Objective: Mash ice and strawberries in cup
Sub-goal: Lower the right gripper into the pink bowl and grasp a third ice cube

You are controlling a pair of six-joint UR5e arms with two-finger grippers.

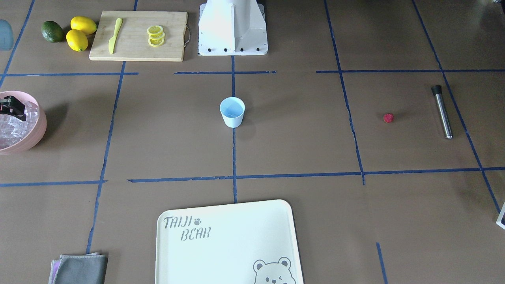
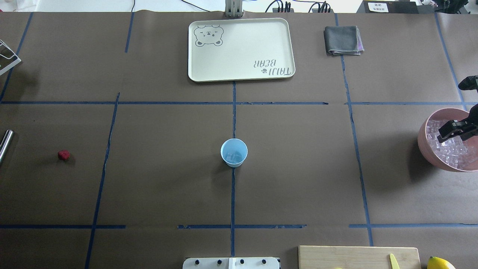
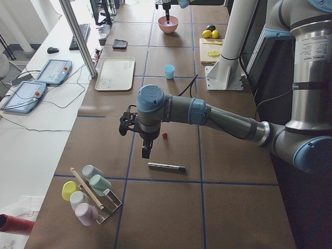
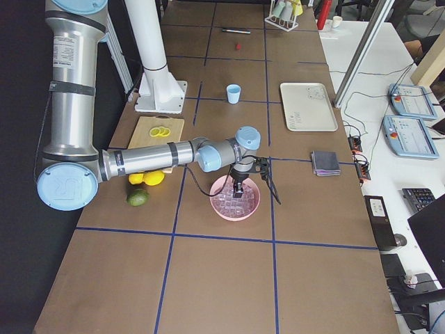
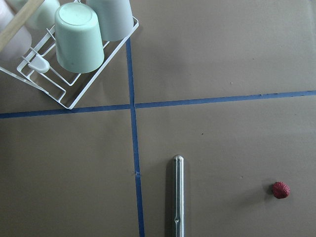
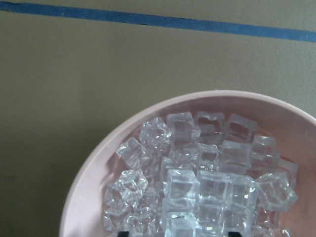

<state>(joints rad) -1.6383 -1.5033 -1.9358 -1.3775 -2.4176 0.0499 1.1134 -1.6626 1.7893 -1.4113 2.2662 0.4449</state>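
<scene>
Overhead exterior: right pincer (image 2: pixel 448 132), pointing down, spread over ice (image 2: pixel 453 153) (left pincer (image 3: pixel 146 150): cannot tell).

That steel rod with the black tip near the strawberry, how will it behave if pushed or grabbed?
The steel rod lies on its round side, so a sideways nudge would probably roll it. Its polished surface looks slick, so it may slip when gripped. It seems rigid.

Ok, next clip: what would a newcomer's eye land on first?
The pink bowl heaped with ice at the robot's right, with the right gripper hanging over it. Then the light blue cup alone at the centre, and one red strawberry near a steel rod far off on its left.
</scene>
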